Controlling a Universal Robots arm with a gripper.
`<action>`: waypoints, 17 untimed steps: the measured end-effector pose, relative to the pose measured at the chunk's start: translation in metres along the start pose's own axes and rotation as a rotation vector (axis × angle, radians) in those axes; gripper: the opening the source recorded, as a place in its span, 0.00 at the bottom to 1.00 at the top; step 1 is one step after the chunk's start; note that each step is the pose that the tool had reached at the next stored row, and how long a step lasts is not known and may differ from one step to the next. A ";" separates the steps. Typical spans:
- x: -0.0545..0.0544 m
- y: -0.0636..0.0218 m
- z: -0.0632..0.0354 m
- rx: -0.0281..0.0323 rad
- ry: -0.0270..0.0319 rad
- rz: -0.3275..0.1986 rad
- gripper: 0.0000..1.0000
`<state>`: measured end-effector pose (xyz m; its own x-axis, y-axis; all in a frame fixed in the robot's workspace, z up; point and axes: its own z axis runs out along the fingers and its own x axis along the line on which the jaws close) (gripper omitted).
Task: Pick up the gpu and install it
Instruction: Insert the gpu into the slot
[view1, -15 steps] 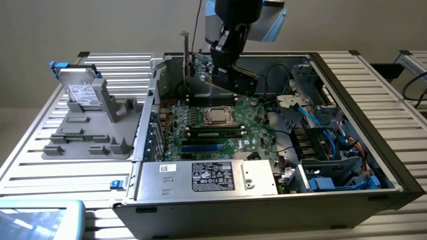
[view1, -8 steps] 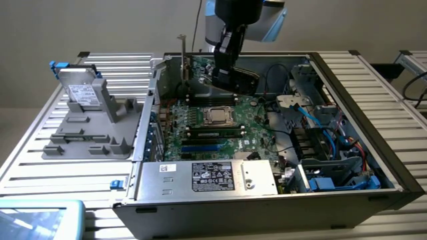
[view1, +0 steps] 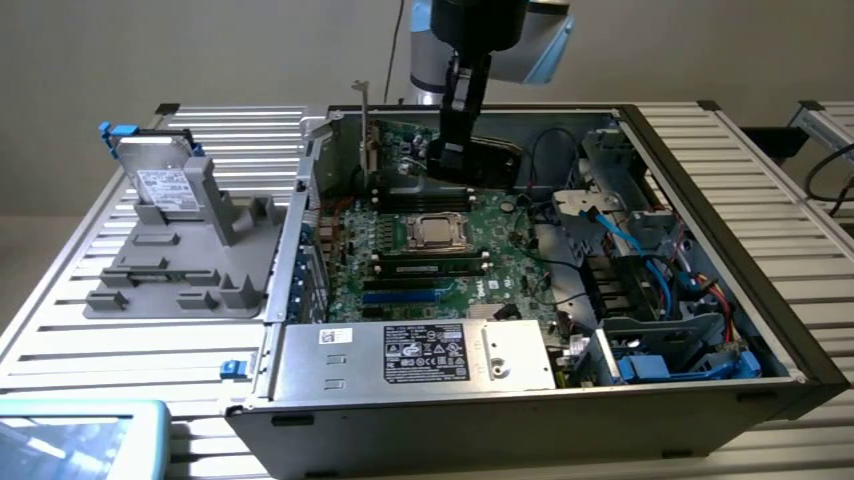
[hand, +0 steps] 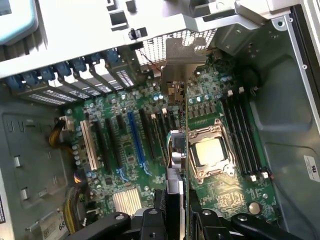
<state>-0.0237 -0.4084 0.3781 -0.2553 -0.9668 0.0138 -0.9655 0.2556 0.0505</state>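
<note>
The gpu (view1: 400, 145) stands on edge inside the open computer case (view1: 694, 170), over the far part of the big green motherboard (view1: 400, 260). Its thin silver bracket (view1: 363, 125) rises at the exterior view's left end. My gripper (view1: 455, 160) comes down from above and is shut on the card's upper edge. In the wrist view the gpu (hand: 176, 150) appears edge-on between my black fingers (hand: 150, 222). It runs past the processor socket (hand: 210, 152) to the bracket (hand: 182, 55) at the case's rear wall. Whether its lower edge touches a slot I cannot tell.
A silver hard drive (view1: 167, 185) with blue tabs leans on a grey holder (view1: 174, 270) at the exterior view's left. The power supply (view1: 414, 355) fills the case's near side. Cables and drive bays (view1: 641, 290) crowd the exterior view's right. Long expansion slots (hand: 135, 140) lie beside the card.
</note>
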 end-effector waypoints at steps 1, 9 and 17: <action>0.000 0.0000 0.0003 0.0033 0.0009 -0.018 0.28; 0.000 -0.0001 0.0028 0.0224 0.0190 -0.152 0.28; 0.000 -0.0002 0.0041 0.0297 0.0523 -0.255 0.28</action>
<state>-0.0237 -0.4084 0.3740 -0.0015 -0.9984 0.0560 -0.9996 0.0031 0.0297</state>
